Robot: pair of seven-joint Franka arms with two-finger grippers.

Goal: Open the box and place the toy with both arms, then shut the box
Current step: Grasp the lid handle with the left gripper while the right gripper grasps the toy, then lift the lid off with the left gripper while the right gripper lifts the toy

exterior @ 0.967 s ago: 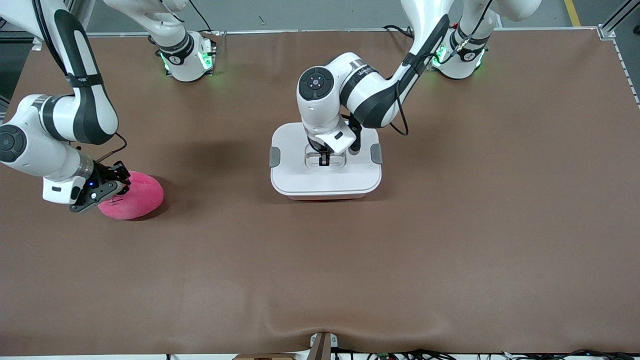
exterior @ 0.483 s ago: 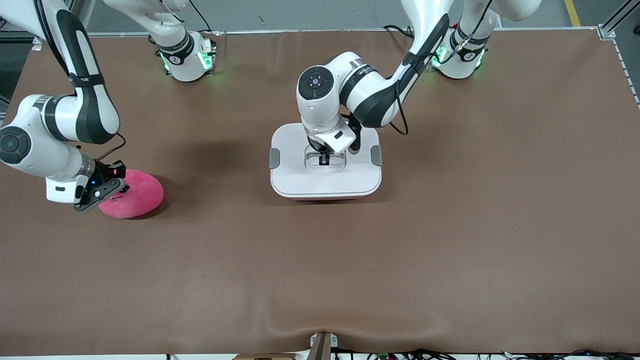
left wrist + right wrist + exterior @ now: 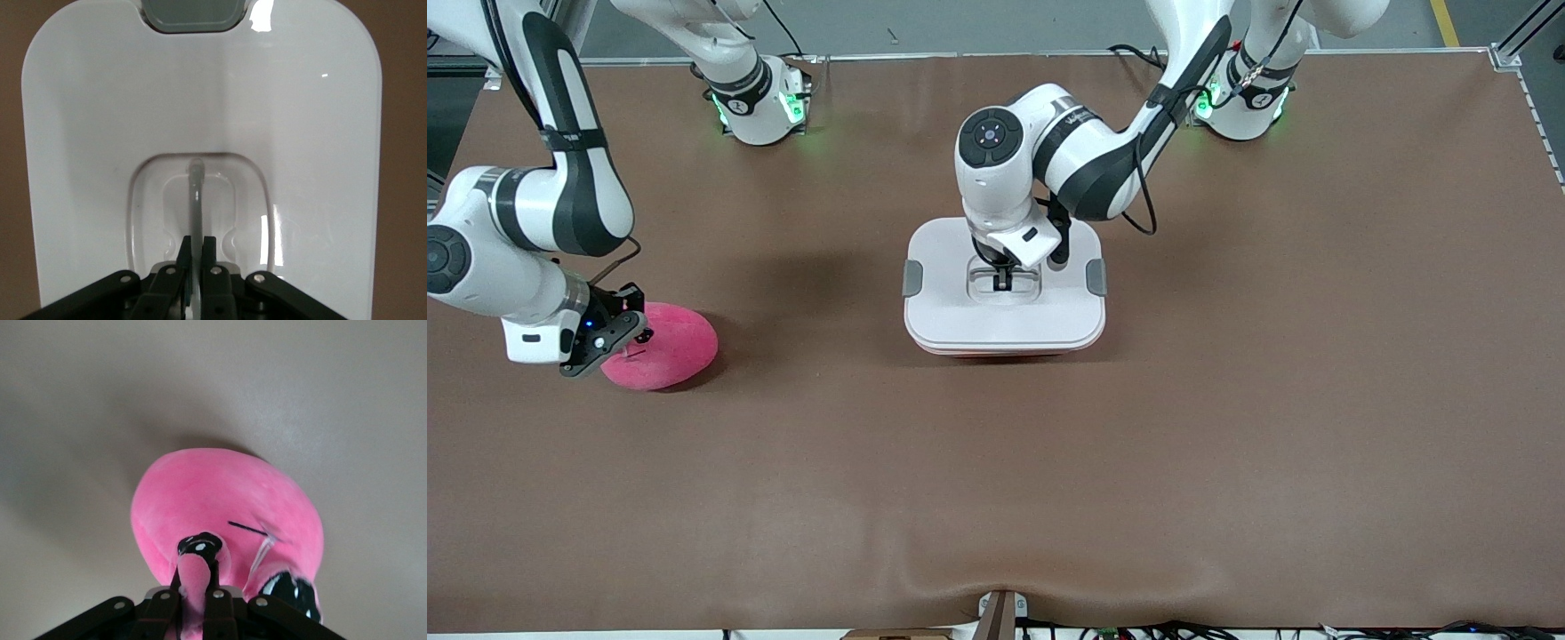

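Note:
The pink box with a white lid [image 3: 1005, 302] stands mid-table with grey side clips [image 3: 913, 278]. Its lid [image 3: 200, 100] is raised a little on the side nearer the front camera, where a thin pink line of the box shows. My left gripper [image 3: 1003, 283] is shut on the clear handle [image 3: 195, 193] in the lid's recess. The pink toy [image 3: 665, 345] lies on the table toward the right arm's end. My right gripper [image 3: 618, 336] is closing on a pink nub of the toy [image 3: 193, 577], low at its edge. The toy's black eye [image 3: 290, 590] shows in the right wrist view.
Brown mat [image 3: 996, 462] covers the table, with a ripple at the edge nearest the front camera. The two arm bases [image 3: 760, 107] stand along the edge farthest from the front camera.
The left gripper has lifted slightly with the handle, and the lid has come up a little from the box. The right gripper shifted slightly at the toy's edge.

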